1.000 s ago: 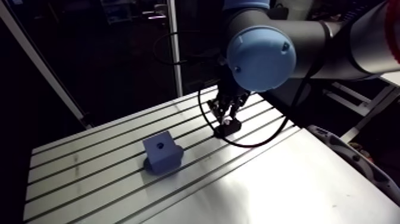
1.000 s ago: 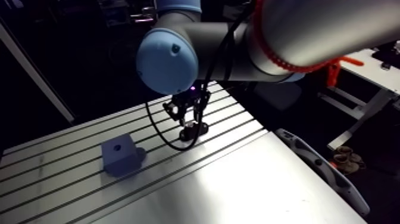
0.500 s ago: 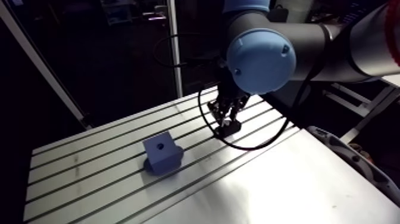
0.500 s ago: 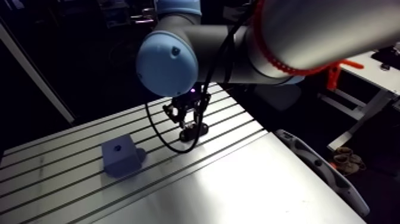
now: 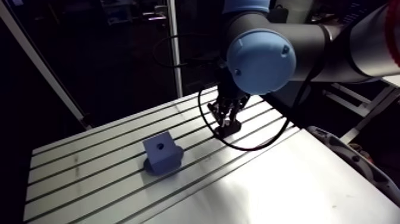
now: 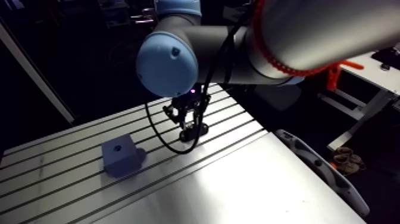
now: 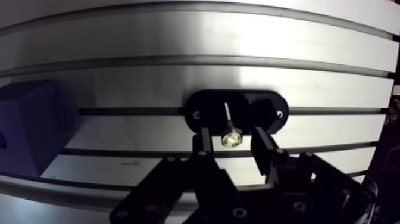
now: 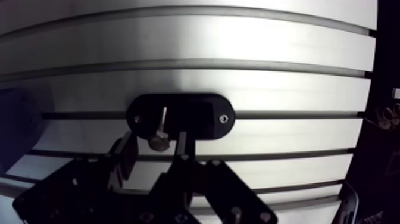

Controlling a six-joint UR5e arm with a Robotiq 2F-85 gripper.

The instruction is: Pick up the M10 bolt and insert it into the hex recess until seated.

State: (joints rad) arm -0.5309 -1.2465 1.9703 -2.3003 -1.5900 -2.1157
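Straddling the M10 bolt [image 7: 230,139], which stands in the black holder [image 7: 268,114], the gripper [image 7: 230,134] is released, jaws clear of it. Nothing grasped yet; the blue block [image 5: 162,152] waits well apart from that holder.

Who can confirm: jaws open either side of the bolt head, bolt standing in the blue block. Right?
Wrong on one point: the bolt stands in the black oval holder, not the blue block. The wrist view shows it. Rest holds: jaws open either side of the head.
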